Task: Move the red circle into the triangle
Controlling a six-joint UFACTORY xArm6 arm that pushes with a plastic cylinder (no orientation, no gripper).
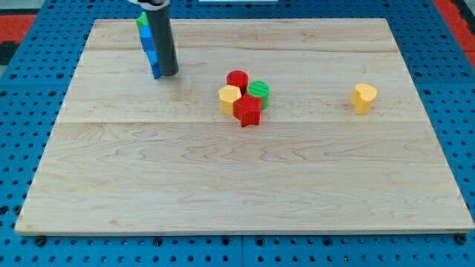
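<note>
Yellow block (pixel 364 97) on wooden board (pixel 245 185)

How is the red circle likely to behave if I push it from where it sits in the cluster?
The red circle looks like a squat flat-based cylinder, so it should slide rather than tip. It seems to touch the yellow block and green circle, so they may shift too. My tip is well off to the view's left.

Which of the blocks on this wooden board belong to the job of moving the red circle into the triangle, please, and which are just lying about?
For the job:
red circle block
my tip
nearer blue block, partly hidden by the rod, likely the triangle

Lying about:
green circle block
red star block
yellow block by the cluster
yellow block at the view's right
farther blue block behind the rod
</note>
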